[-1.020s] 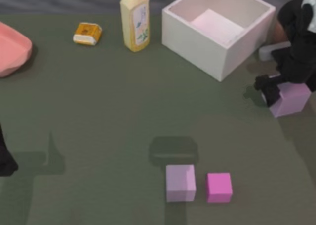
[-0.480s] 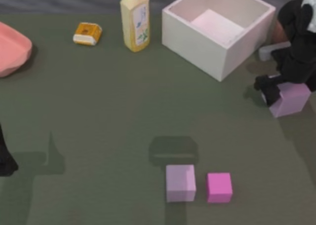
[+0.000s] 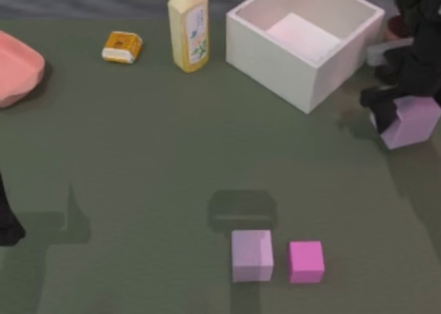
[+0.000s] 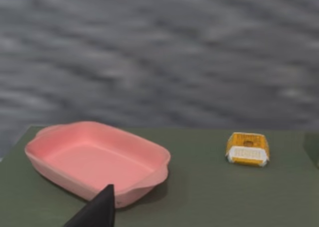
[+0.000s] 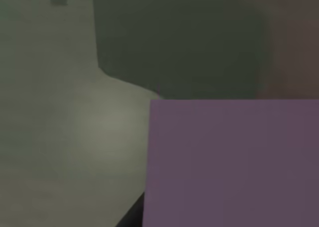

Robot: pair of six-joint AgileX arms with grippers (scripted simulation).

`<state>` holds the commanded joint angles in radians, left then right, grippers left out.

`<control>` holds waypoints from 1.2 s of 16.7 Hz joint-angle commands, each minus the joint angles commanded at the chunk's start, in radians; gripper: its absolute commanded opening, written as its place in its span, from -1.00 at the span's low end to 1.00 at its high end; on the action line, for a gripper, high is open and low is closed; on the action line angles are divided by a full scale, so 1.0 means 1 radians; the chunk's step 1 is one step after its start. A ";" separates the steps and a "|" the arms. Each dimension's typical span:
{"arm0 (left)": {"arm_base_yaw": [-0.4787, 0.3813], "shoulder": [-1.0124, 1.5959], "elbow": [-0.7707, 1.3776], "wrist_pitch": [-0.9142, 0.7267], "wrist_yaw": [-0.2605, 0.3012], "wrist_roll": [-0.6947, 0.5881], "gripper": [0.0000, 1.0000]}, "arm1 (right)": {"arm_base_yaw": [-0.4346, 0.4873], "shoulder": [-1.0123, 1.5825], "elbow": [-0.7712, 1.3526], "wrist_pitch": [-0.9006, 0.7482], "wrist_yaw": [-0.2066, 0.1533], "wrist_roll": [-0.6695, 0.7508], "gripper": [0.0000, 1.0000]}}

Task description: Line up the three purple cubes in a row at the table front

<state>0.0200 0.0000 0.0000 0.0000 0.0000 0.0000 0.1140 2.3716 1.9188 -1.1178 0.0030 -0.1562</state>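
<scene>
Now right gripper [image 3: 393,111] at table's [image 3: 138,155] right edge, fingers clamped on large lilac cube [image 3: 410,121]; left arm parked at left edge.

Right gripper [image 3: 393,111] at table's [image 3: 138,155] right edge, large cube [image 3: 408,121] in it. White box [image 3: 303,42] just left-behind; medium cube [image 3: 252,255], small cube [image 3: 306,262] well forward-left, side by side.

- Pink dish [image 3: 17,69]: far left edge of the table.
- Yellow packet [image 3: 122,47]: back left, lying flat.
- Bottle [image 3: 188,28]: upright, just left of white box [image 3: 275,49].
- Box: open-topped, back right.
</scene>
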 joint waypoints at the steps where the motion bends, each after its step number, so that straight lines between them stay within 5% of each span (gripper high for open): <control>1: 0.000 0.000 0.000 0.000 0.000 0.000 1.00 | 0.001 -0.011 0.021 -0.035 0.001 0.000 -1.00; 10: 0.000 0.000 0.000 0.000 0.000 0.000 1.00 | 0.029 -0.022 0.060 -0.082 0.001 0.036 -1.00; 14: 0.000 0.000 0.000 0.000 0.000 0.000 1.00 | 0.186 -0.006 0.093 -0.104 0.002 0.224 -1.00; 20: 0.000 0.000 0.000 0.000 0.000 0.000 1.00 | 0.541 0.008 0.131 -0.148 0.000 0.731 -1.00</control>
<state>0.0200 0.0000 0.0000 0.0000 0.0000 0.0000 0.6554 2.3797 2.0501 -1.2661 0.0034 0.5752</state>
